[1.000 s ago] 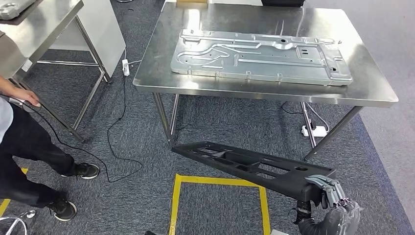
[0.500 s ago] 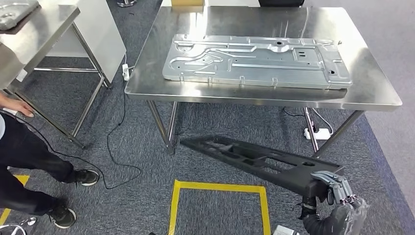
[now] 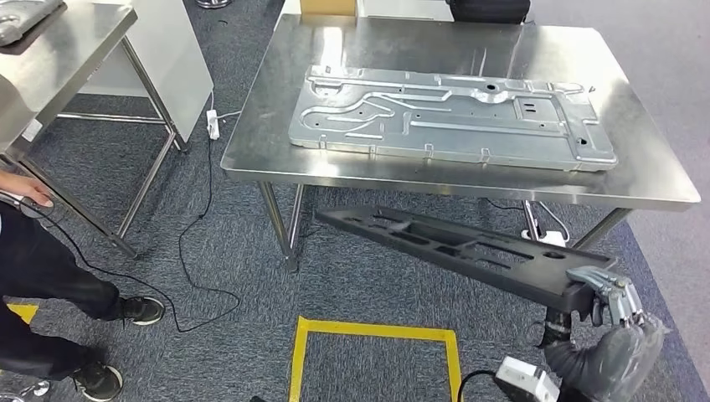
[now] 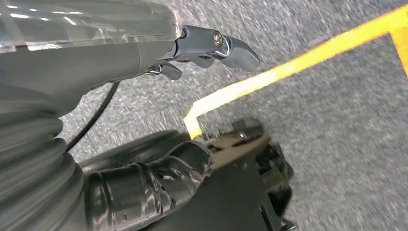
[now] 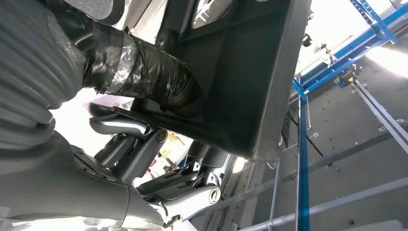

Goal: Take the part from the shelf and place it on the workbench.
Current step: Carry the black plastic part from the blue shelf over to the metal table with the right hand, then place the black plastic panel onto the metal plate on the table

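A long black ribbed part (image 3: pixel 452 247) hangs level over the carpet, just in front of the steel workbench (image 3: pixel 268 163) and below its top. My right hand (image 3: pixel 615 306) grips the part's near right end from below, fingers wrapped over the edge. In the right wrist view the part (image 5: pixel 240 72) lies across that hand (image 5: pixel 144 139), thumb under it. A large silver stamped plate (image 3: pixel 452 117) lies on the workbench top. My left hand (image 4: pixel 202 48) hangs over the floor with fingers apart, holding nothing.
A person (image 3: pixel 33 251) stands at the left by a second steel table (image 3: pixel 67 42). A black cable (image 3: pixel 192 243) trails on the carpet, with power strips (image 3: pixel 213 124) near the table legs. Yellow floor tape (image 3: pixel 377 331) marks a square below me.
The whole view has shifted, so the camera has moved and the workbench looks closer. The black part in my right hand has risen toward the workbench's front edge.
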Action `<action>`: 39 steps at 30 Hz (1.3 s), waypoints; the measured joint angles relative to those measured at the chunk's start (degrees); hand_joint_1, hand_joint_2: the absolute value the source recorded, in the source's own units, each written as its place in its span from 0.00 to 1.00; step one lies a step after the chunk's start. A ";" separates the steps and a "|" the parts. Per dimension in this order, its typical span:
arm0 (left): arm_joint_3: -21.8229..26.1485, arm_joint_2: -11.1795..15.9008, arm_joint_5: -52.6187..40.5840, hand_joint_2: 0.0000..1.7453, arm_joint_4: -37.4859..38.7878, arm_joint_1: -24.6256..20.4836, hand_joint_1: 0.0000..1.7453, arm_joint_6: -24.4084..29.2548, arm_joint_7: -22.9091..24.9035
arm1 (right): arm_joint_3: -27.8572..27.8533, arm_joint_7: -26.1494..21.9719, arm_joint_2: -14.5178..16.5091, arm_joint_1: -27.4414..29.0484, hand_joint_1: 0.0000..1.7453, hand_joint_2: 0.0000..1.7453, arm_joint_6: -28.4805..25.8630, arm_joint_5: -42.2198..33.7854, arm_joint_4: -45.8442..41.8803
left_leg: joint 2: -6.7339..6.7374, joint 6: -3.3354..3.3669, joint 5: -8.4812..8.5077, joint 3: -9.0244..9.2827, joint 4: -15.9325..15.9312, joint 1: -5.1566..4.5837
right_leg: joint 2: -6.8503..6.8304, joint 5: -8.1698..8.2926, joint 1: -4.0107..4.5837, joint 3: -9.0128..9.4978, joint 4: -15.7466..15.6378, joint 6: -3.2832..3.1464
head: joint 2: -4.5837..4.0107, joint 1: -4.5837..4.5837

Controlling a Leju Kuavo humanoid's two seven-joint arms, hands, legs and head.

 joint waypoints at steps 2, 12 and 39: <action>-0.02 0.00 -0.20 1.00 0.00 0.02 0.00 -0.08 0.04 | -0.19 0.60 -0.71 -0.62 1.00 1.00 0.08 -0.28 0.37 | -0.11 -0.03 -0.72 0.83 0.09 -0.01 | -0.01 1.74 -0.08 -2.11 1.29 0.13 | 0.00 0.00; -0.07 0.04 -0.28 1.00 0.00 -0.25 0.00 0.02 0.17 | -0.89 2.40 -2.54 -3.51 1.00 1.00 0.73 -1.45 1.97 | -0.16 -2.71 -5.08 1.65 3.34 -0.12 | 0.15 8.94 -0.01 3.38 -12.78 -2.36 | 0.00 -0.24; -0.35 0.26 -1.01 1.00 0.00 -0.51 0.00 -0.22 0.80 | -14.84 2.72 -8.27 -8.26 1.00 1.00 2.70 -11.52 3.07 | -0.37 -1.59 -1.96 1.28 0.83 -0.39 | 0.12 9.57 -0.14 2.57 -12.43 -0.68 | 0.00 -0.25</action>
